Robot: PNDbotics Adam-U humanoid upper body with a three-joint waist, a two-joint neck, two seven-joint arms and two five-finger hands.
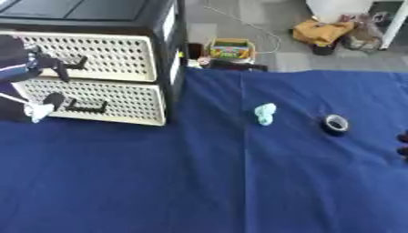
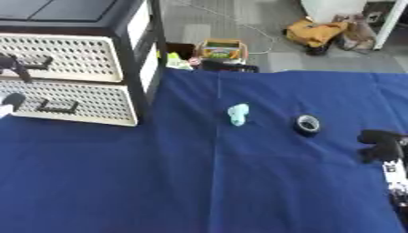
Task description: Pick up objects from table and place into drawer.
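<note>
Up at the far left corner of the blue table (image 1: pixel 119 182), left eye view, my left hand (image 1: pixel 36 63) hovers open near the upper drawer's handle (image 1: pixel 76 63). Near the middle lies a pale green object (image 1: pixel 265 113), black tape roll (image 1: pixel 335 123) just beside. Right eye view: my right hand (image 2: pixel 381 144) rests open, empty, at the right edge.
</note>
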